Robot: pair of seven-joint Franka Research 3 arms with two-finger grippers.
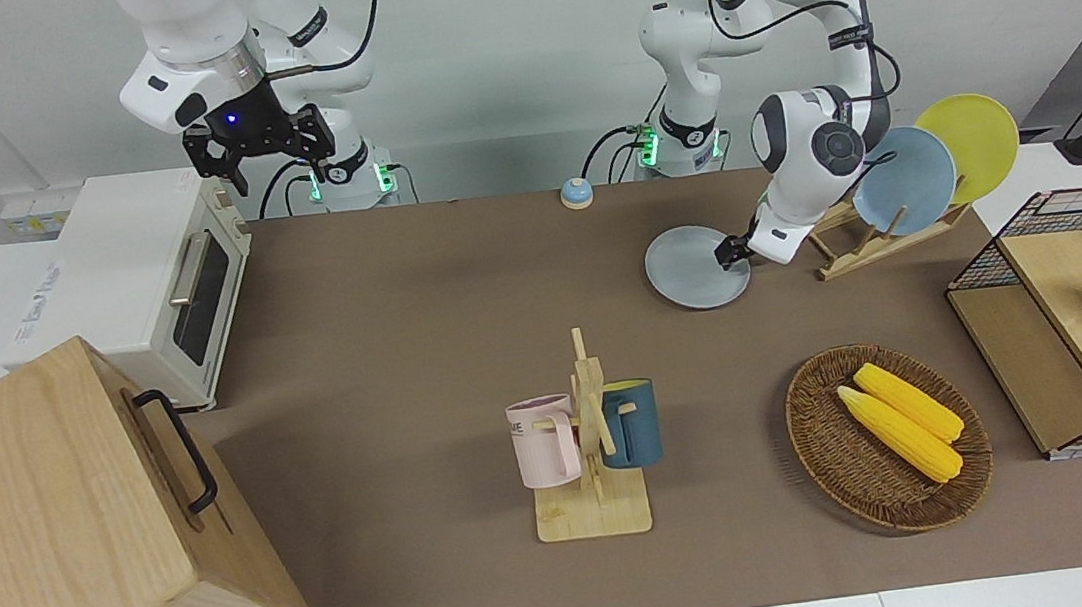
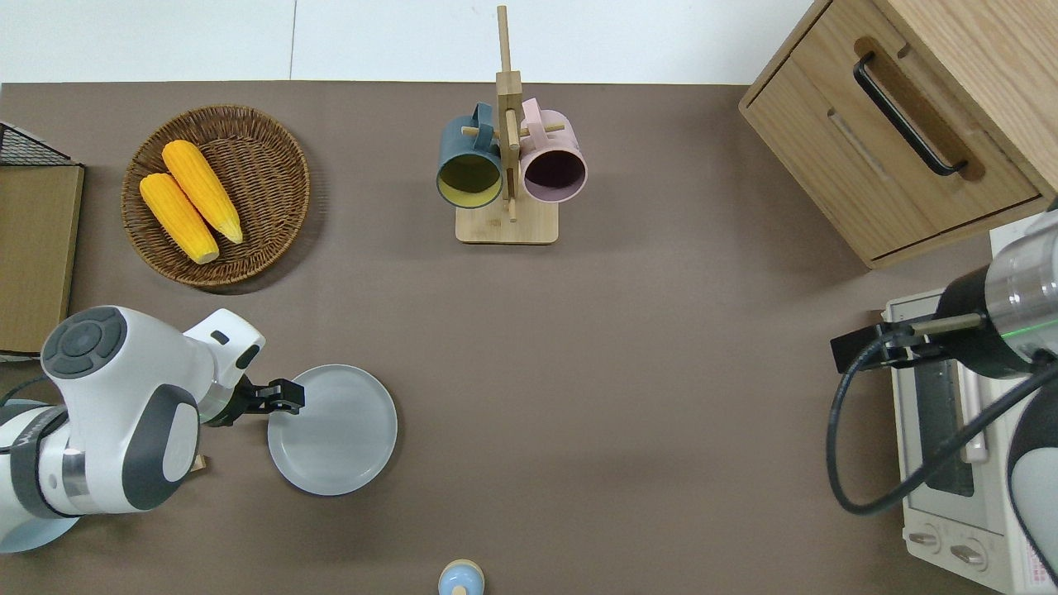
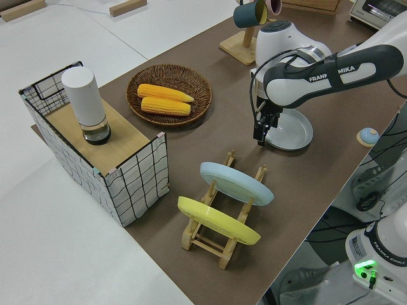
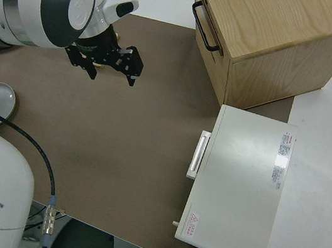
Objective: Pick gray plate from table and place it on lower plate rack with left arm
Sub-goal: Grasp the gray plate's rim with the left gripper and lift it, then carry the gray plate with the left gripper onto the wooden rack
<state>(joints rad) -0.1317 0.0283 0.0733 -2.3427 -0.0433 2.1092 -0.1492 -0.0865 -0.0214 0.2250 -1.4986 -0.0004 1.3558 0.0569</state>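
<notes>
The gray plate [image 1: 688,268] lies flat on the brown table [image 1: 401,308]; it also shows in the overhead view [image 2: 343,434] and the left side view [image 3: 294,130]. My left gripper [image 1: 729,254] is low at the plate's rim on the side toward the plate rack [image 2: 286,398] [image 3: 261,130], fingers pointing down and open, holding nothing. The light-wood plate rack [image 1: 857,248] [image 3: 216,238] holds a sky-blue plate [image 1: 902,180] and a yellow plate [image 1: 972,143]; in the overhead view my arm hides most of it. My right gripper [image 1: 259,157] is parked and open.
A mug tree [image 1: 590,439] with pink and blue mugs stands mid-table. A wicker basket [image 1: 821,435] of corn and a wire crate [image 1: 1075,318] stand toward the left arm's end. A toaster oven [image 1: 147,285], a wooden cabinet [image 1: 73,534] and a small bell [image 1: 576,193] are also there.
</notes>
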